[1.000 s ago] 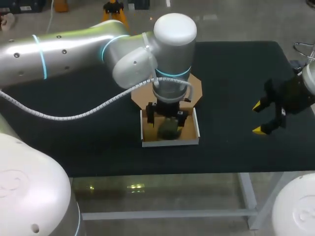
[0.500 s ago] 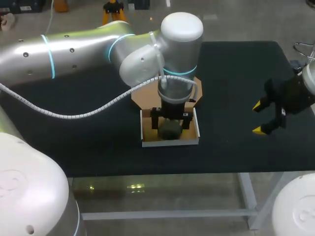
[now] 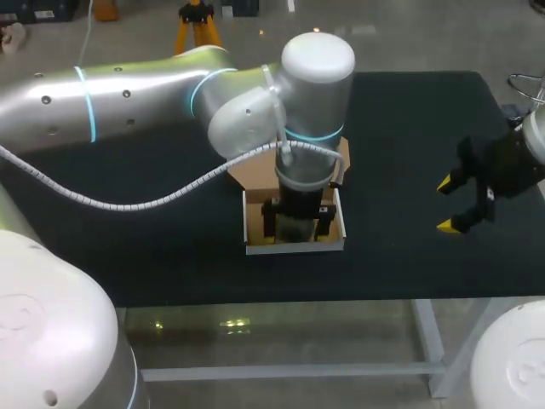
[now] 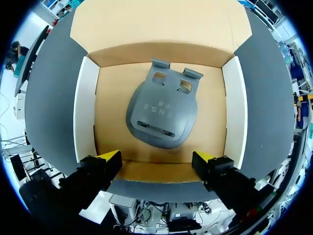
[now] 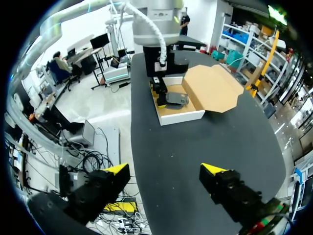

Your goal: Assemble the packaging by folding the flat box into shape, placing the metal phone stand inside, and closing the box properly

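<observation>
With the phone stand (image 4: 163, 116) laid flat in the box (image 3: 294, 247) at centre frame and both the left gripper (image 4: 156, 159) over it and the right gripper (image 3: 450, 204) at right spread-fingered, a wall could be snagged on withdrawal.

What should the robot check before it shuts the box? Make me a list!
1. Phone stand lies flat inside the box: ok.
2. Box walls stand up on all sides: ok.
3. Left hand open, holding nothing: ok.
4. Left hand out of the lid's path: not ok, it hangs right over the box.
5. Lid closed: not ok, it lies open behind the box.
6. Right hand open and free, off to the side above the table: ok.
</observation>
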Motion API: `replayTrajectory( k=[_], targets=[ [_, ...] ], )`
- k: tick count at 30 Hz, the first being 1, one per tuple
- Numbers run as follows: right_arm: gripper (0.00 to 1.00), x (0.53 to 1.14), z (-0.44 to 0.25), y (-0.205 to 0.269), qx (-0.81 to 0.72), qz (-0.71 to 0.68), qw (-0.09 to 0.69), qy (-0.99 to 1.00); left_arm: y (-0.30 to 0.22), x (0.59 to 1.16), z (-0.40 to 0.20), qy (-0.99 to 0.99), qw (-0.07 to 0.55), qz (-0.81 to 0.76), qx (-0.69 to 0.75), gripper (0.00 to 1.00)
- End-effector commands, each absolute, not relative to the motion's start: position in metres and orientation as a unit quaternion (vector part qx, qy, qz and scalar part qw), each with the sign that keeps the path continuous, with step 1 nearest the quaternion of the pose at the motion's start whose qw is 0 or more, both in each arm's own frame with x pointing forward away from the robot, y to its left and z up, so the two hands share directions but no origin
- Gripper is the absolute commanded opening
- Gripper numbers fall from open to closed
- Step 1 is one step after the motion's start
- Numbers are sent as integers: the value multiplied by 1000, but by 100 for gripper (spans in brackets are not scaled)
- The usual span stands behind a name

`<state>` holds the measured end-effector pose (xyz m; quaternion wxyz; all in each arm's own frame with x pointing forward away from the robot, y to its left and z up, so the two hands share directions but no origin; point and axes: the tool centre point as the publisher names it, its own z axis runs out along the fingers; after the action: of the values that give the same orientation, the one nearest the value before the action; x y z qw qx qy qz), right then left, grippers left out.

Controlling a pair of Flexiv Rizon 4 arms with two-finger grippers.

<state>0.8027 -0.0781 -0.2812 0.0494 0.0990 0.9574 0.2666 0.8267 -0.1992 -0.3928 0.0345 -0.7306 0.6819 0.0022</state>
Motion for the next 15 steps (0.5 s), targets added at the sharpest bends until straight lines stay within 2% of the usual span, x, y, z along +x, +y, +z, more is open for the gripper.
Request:
replayTrajectory(
  k=[1, 15],
  targets=[
    [100, 802, -281, -79, 99, 268, 49, 957, -196, 817, -390, 679, 38, 0, -733, 100],
    [100, 802, -281, -79, 99, 268, 49, 957, -196, 782, -387, 678, 25, -4, -735, 100]
  ],
)
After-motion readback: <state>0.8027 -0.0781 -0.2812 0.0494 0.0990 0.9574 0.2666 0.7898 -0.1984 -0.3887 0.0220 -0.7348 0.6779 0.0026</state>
